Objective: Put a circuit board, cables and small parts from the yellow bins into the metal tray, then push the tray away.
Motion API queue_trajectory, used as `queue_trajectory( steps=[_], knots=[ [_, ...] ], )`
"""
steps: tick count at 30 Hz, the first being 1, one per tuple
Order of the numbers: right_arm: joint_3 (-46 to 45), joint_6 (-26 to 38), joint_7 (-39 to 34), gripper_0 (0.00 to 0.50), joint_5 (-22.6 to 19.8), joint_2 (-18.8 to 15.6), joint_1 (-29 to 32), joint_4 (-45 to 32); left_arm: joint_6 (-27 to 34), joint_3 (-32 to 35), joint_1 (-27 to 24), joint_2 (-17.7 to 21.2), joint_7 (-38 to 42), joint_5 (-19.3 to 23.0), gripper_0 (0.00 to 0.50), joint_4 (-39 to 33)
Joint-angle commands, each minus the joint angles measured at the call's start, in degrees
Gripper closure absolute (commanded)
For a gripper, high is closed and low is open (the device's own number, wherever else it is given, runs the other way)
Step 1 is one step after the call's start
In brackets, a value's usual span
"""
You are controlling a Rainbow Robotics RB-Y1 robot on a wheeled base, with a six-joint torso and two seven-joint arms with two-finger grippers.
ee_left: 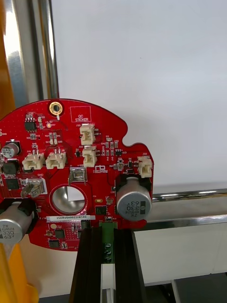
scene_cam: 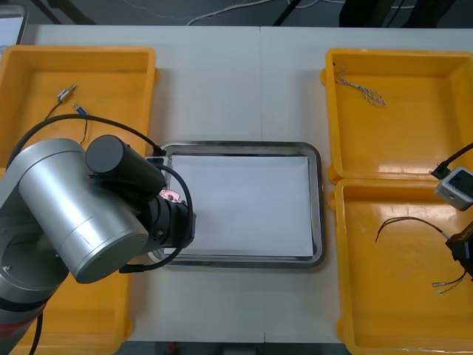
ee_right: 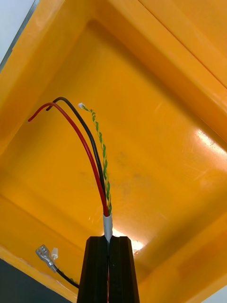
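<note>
Left wrist view, fingers (ee_left: 90,265) seemingly pinching circuit board (ee_left: 71,165)

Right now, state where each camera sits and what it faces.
Front: above arms, steeply down at light table; left arm shows.
Left wrist: faces round red circuit board in left end effector.
Right wrist: faces yellow bin; right end effector grips red, black and yellow cable.
Shared: shiny metal tray, front and left wrist.

Red circuit board (ee_left: 71,165) hangs over metal tray's (scene_cam: 244,146) left rim, cables (ee_right: 97,156) over a yellow bin (ee_right: 161,118).
</note>
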Motion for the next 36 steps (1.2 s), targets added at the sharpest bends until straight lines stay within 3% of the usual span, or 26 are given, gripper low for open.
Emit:
queue_trajectory(
  steps=[1, 19, 36],
  knots=[
    [-1.69, 0.22, -2.78, 0.5, -0.45, 0.63, -0.93, -1.52, 0.39, -2.73, -3.28, -2.83, 4.75, -1.79, 0.5, 1.52],
    [-1.69, 0.22, -2.78, 0.5, -0.45, 0.63, -0.93, -1.52, 0.39, -6.42, -5.39, -7.05, 5.11, -6.53, 0.5, 10.23],
    [-1.69, 0.22, -2.78, 0.5, -0.45, 0.63, -0.93, -1.52, 0.39, -8.09, -5.39, -8.19, 4.49, -7.32, 0.5, 13.13]
  ],
)
